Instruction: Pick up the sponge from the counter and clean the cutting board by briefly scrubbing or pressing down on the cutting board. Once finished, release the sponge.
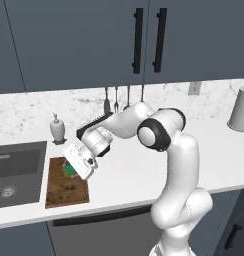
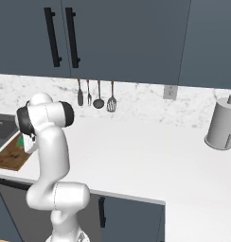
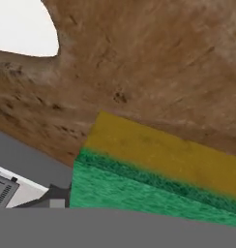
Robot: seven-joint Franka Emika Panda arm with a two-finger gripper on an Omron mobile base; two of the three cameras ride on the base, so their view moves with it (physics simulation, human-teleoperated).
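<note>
The dark brown cutting board (image 1: 66,187) lies on the white counter (image 1: 126,170) just right of the sink. My gripper (image 1: 70,170) points down over the board's far end and is shut on the sponge (image 1: 69,169), a green bit of which shows under the white hand. In the hand view the sponge (image 3: 154,179) sits close up, green layer nearest and yellow layer against the stained wood of the board (image 3: 154,58); the handle hole (image 3: 23,26) shows white counter. Fingertips are hidden. From the right, the board (image 2: 11,156) lies behind the arm.
A dark grey sink (image 1: 16,172) borders the board's left side. A soap dispenser (image 1: 57,129) stands behind the board, utensils (image 1: 116,100) hang on the backsplash, and a paper towel holder (image 2: 223,124) stands far right. The counter (image 2: 136,156) runs wide to the right.
</note>
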